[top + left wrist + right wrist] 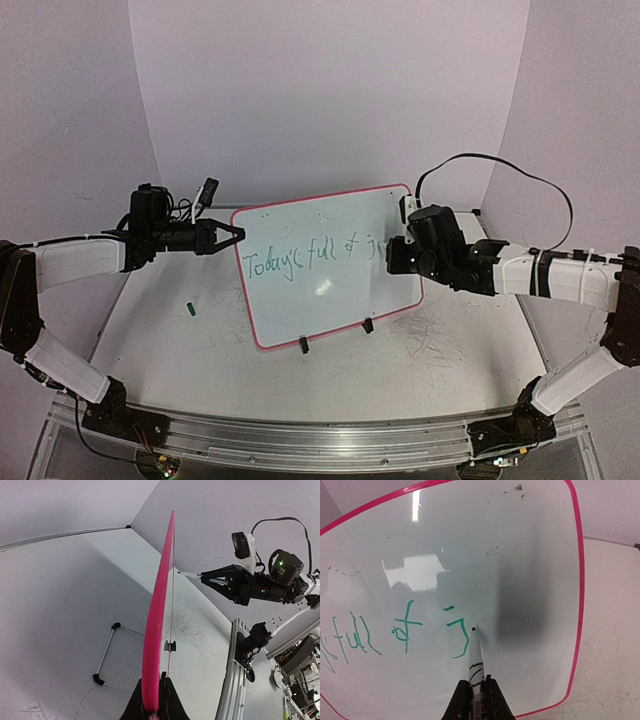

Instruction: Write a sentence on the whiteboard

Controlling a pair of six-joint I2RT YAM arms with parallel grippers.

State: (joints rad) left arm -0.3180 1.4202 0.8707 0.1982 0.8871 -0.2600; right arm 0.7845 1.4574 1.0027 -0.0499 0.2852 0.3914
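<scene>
Two grippers are both closed; the left gripper (236, 236) pinches the left edge of the whiteboard (330, 300), which stands tilted on its black clip feet (304, 345) mid-table (200, 350); the right gripper (476, 691) clamps a marker pen (474, 655), tip touching the board just right of the "j"; the sentence (300, 258) reads "Today's full of j" in green.

On the whiteboard (330, 300), the green handwritten sentence (312, 256) reads "Today's full of j"; the pen (476, 665) label is too blurred.
</scene>
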